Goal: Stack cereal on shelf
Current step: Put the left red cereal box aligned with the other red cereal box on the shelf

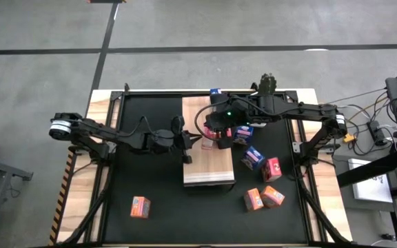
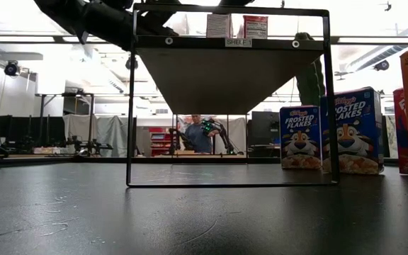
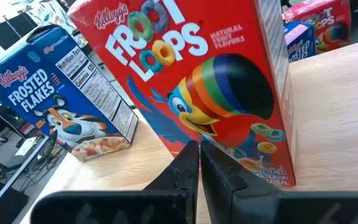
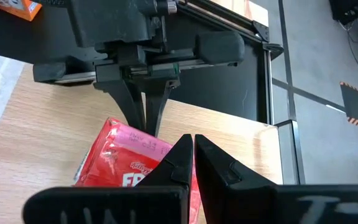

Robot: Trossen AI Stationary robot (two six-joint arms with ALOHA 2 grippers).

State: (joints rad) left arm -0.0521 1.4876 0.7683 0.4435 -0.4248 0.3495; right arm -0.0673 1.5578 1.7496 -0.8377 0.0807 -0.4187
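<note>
from overhead both arms meet over the wooden shelf (image 1: pixel 209 162) in the middle of the black mat (image 1: pixel 150 220). the left gripper (image 1: pixel 189 142) has its fingers pressed together right beside a red cereal box (image 1: pixel 222 142) standing on the board, and the right gripper (image 1: pixel 216 132) hangs just above that box, fingers together too, holding nothing.

the left wrist camera gives what the top view can't: the red box reads "kellogg's froot loops, natural fruit flavors" (image 3: pixel 197 87), with a blue "frosted flakes" box (image 3: pixel 61 106) beside it on the wood.

the low camera shows a "shelf" tag on the board's front edge (image 2: pixel 238 42), two box tops poking up above it, and two blue frosted flakes boxes (image 2: pixel 299 138) standing on the mat.

more boxes lie scattered on the mat: an orange one (image 1: pixel 140 206) alone near the front, the rest to the right of the shelf.
</note>
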